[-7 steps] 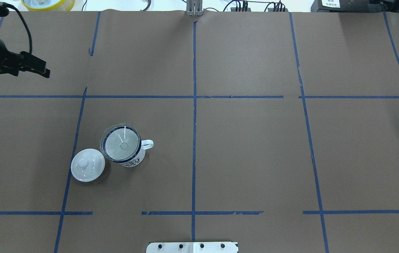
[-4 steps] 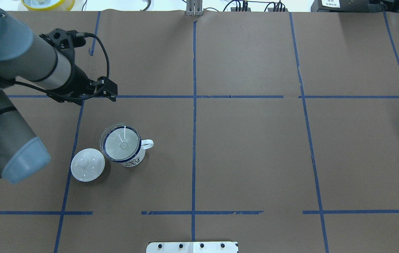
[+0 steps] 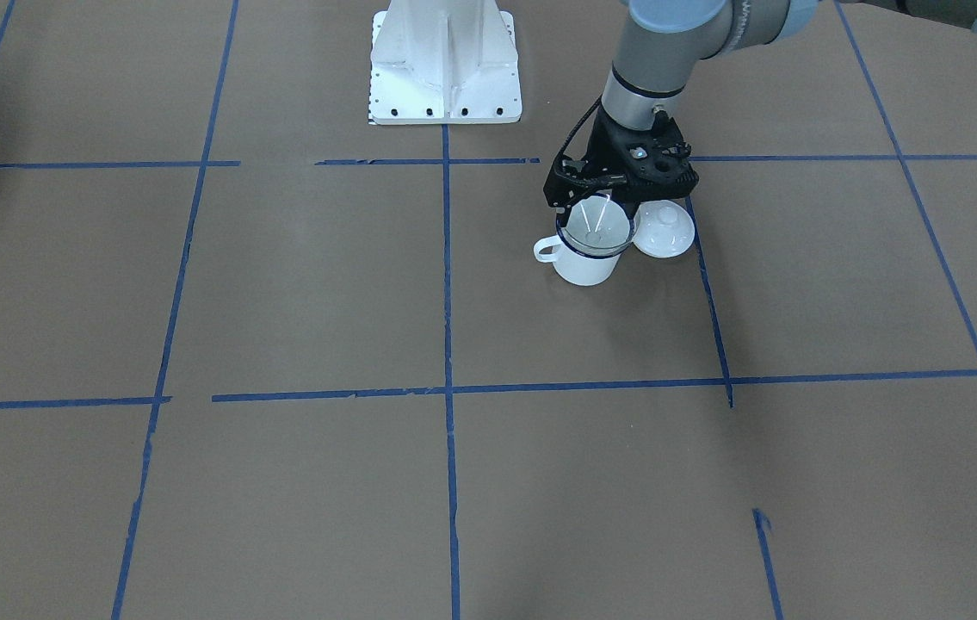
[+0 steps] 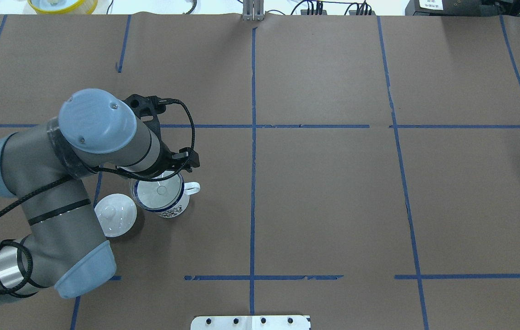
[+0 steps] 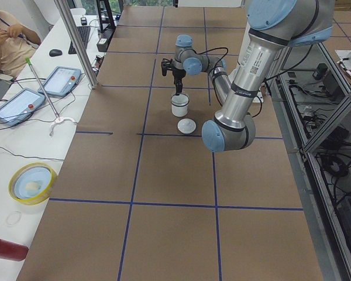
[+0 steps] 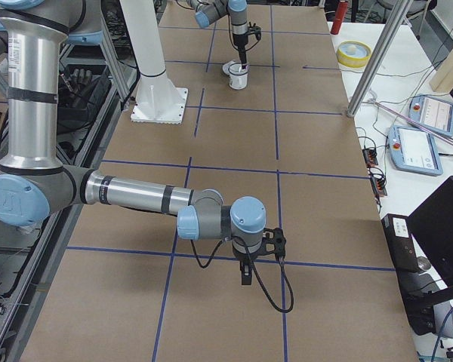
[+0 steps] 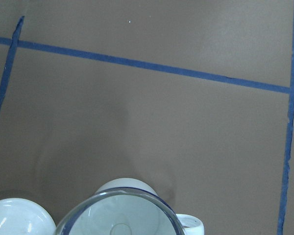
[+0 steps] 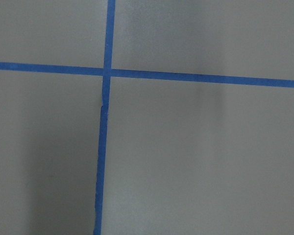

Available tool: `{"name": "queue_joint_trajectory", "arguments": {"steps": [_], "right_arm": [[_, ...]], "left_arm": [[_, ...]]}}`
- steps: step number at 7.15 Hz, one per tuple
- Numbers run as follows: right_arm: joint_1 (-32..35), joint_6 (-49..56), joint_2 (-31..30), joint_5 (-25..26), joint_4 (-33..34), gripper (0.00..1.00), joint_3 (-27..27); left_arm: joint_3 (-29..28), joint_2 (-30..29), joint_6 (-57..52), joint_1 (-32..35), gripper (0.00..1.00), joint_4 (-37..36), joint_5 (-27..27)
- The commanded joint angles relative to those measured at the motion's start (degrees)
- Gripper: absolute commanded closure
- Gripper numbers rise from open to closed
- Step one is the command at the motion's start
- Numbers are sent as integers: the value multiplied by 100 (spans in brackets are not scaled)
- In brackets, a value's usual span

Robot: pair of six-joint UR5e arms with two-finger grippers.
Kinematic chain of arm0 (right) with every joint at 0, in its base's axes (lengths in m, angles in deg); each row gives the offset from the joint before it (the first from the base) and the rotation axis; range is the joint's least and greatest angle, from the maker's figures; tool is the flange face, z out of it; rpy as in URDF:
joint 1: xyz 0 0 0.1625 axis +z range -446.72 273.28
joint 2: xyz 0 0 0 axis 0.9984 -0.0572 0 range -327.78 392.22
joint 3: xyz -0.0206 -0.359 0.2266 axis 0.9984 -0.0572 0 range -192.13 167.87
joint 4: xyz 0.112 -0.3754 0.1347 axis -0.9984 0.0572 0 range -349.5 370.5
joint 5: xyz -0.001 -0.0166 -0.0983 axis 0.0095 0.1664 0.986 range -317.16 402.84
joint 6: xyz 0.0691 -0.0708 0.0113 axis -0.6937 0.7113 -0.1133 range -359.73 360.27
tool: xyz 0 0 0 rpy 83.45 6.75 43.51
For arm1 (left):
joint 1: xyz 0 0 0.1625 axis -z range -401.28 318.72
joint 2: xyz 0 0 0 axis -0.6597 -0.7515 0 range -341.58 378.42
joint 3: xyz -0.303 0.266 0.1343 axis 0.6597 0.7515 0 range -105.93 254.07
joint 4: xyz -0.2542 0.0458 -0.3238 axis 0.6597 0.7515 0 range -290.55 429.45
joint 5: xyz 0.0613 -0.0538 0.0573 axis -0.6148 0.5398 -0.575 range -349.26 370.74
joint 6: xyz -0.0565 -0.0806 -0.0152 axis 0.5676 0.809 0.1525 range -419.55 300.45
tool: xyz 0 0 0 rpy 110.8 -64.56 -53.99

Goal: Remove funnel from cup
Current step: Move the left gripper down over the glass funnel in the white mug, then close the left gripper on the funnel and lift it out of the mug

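The clear funnel [image 3: 596, 226] sits in the white mug with the dark blue rim [image 3: 583, 269], handle toward the table's middle. Both show in the overhead view, funnel [image 4: 159, 190] and mug [image 4: 175, 208], and at the bottom of the left wrist view, funnel [image 7: 120, 215]. My left gripper [image 3: 613, 191] hangs just above the funnel's rim on the side away from the robot's base. It is open. My right gripper [image 6: 245, 277] is far off over bare paper. It shows only in the exterior right view, so I cannot tell its state.
A white domed lid with a knob [image 4: 114, 215] lies right beside the mug, under my left arm's elbow. The robot's white base plate [image 3: 445, 86] is behind the mug. A yellow bowl [image 4: 62, 4] stands beyond the table's far edge. Blue tape lines cross the brown paper.
My left arm has swung in from the far left edge to stand over the mug. The mug, funnel and lid have not moved.
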Motion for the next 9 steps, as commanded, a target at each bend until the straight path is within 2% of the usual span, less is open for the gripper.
{"name": "queue_joint_trajectory", "arguments": {"steps": [1,2,4,5,7,8,9], "right_arm": [[0,0,0,0,0,0,0],[0,0,0,0,0,0,0],[0,0,0,0,0,0,0],[0,0,0,0,0,0,0],[0,0,0,0,0,0,0],[0,0,0,0,0,0,0],[0,0,0,0,0,0,0]], "left_arm": [[-337,-228,95,-199,11,-23,-170],[-346,-229,95,-252,29,-23,-170],[-268,-220,86,-252,96,-163,-170],[-180,-229,86,-252,100,-381,-170],[-74,-229,86,-243,100,-497,-170],[179,-229,77,-226,100,-654,-170],[677,-246,77,-200,100,-1108,-161]]}}
